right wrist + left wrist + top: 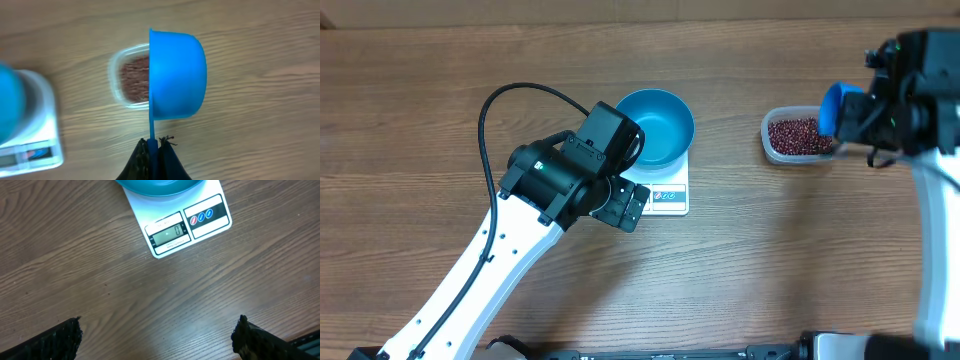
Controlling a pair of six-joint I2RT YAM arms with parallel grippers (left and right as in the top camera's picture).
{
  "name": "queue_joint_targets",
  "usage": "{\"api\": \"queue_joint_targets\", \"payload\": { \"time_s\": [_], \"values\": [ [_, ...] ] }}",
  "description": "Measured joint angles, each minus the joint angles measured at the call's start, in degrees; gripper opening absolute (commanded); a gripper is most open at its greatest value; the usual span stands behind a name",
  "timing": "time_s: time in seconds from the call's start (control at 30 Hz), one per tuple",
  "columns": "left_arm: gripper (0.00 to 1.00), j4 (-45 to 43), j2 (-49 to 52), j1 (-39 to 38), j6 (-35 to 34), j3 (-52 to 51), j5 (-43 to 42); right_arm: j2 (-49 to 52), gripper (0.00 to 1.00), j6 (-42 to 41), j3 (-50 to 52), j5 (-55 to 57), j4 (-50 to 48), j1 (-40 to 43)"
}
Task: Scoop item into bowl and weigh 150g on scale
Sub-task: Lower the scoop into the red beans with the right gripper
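With right gripper (152, 150) pinched shut on the blue scoop (177, 75) handle and left gripper (157, 332) spread wide, empty, near the scale (670, 195), dip into the beans (800, 135) in the clear tub (768, 130), level off, then carry slowly to the bowl (655, 125) atop the scale.

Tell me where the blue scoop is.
Overhead view, right side: the scoop is gripped by its handle in the right fingers, at the edge of the clear tub of beans.
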State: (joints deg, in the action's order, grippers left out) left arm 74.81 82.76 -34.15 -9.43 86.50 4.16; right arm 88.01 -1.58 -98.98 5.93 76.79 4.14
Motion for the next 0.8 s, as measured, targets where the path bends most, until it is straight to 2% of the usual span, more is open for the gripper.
{"api": "queue_joint_targets", "payload": {
  "time_s": [0.4,0.6,0.8],
  "values": [
    [0.99,0.0,0.0,0.0,0.0,0.0,0.0,17.2,0.04,-2.8,-2.2,22.6,0.8,-8.8],
    [1.0,0.0,0.0,0.0,0.0,0.0,0.0,19.5,0.04,-4.9,-2.2,28.3,0.4,-12.9],
    [1.0,0.0,0.0,0.0,0.0,0.0,0.0,19.5,0.04,-6.1,-2.3,29.9,0.2,-13.2]
  ]
}}
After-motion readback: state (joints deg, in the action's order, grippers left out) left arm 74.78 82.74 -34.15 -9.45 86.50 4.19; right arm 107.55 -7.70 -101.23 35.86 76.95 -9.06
